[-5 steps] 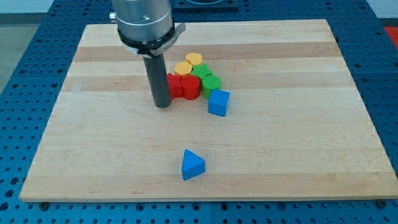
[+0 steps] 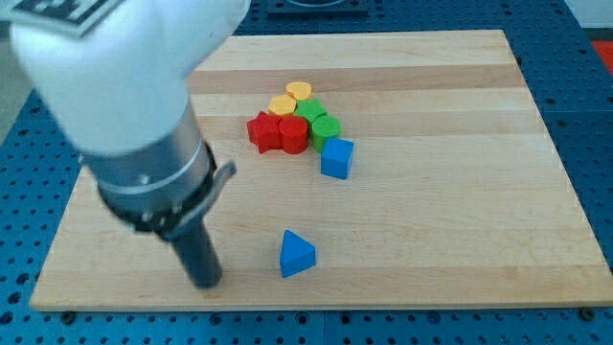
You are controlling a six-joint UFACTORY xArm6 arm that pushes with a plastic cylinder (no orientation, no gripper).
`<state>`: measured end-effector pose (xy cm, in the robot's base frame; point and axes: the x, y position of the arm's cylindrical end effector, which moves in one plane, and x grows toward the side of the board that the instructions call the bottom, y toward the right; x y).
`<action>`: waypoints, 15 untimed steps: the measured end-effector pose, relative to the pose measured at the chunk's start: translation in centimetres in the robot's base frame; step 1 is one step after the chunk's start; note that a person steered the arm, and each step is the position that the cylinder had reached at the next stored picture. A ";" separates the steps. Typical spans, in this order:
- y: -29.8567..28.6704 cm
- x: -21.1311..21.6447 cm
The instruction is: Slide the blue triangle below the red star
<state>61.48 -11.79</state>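
The blue triangle [image 2: 296, 254] lies near the view's bottom, just left of centre on the wooden board [image 2: 460, 220]. The red star [image 2: 262, 129] sits at the left end of a block cluster in the upper middle, well above the triangle. My tip [image 2: 205, 281] rests on the board to the left of the blue triangle, about two rod's widths of bare wood between them. The arm's large white and grey body fills the view's upper left.
Next to the red star are a red cylinder [image 2: 293, 134], two green blocks [image 2: 320, 120], two yellow blocks [image 2: 291, 98] and a blue cube-like block [image 2: 336, 157] at the cluster's lower right. The board's bottom edge runs close under my tip.
My tip has moved from beside the red star down and slightly left, to the left of the blue triangle. No block has moved.
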 end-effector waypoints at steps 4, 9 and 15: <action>10.9 -1.4; 7.6 -5.1; 1.3 -10.0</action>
<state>51.47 -10.45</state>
